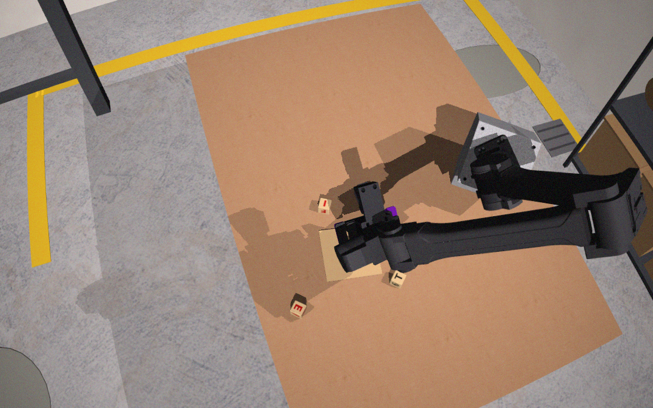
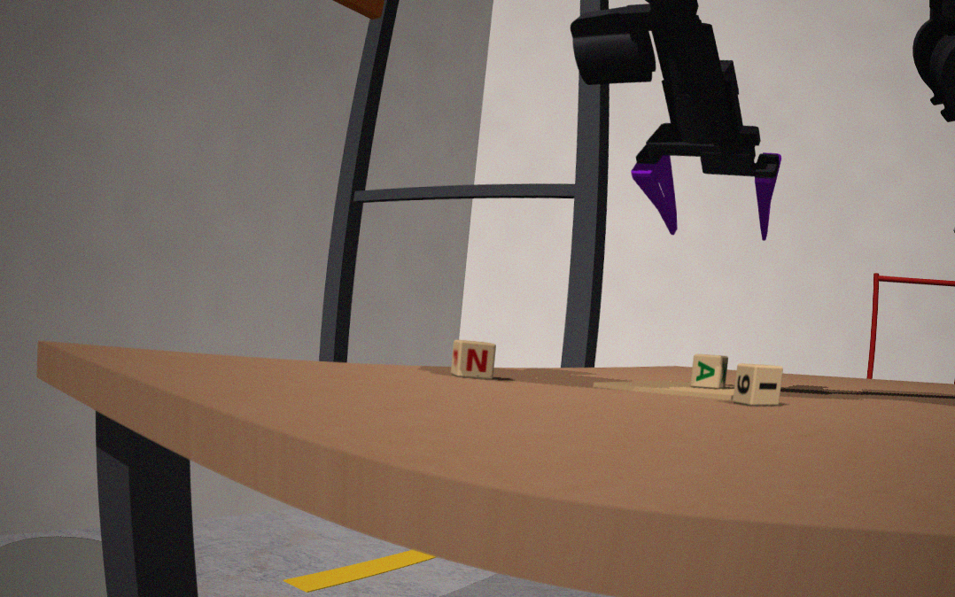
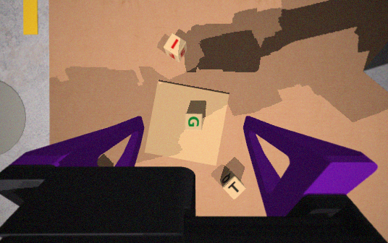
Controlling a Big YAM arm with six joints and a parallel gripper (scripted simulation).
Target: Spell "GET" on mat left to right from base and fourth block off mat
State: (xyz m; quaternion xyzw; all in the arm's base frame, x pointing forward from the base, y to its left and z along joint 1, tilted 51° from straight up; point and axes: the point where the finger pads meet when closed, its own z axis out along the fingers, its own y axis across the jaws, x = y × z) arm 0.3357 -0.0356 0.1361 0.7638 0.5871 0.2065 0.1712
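My gripper (image 2: 718, 236) (image 3: 193, 121) is open and empty, high above the mat (image 1: 332, 270) (image 3: 163, 137). The G block (image 3: 194, 121) sits near the mat's middle, letter up, between the fingertips in the wrist view but far below; the arm hides it in the top view. The T block (image 1: 397, 278) (image 2: 758, 384) (image 3: 234, 187) lies T up, off the mat near its corner. The E block (image 1: 298, 307) (image 2: 475, 360) lies E up, off the mat near the table edge; the left finger hides it in the wrist view. The I block (image 1: 324, 205) (image 3: 175, 45) lies off the mat's far side.
The wooden table (image 1: 462, 336) (image 2: 352, 436) carries everything; one edge runs just beyond the E block. The arm's base plate (image 1: 524, 137) stands at the table's right edge in the top view. The forearm (image 1: 481, 235) stretches over the table and covers part of the mat there.
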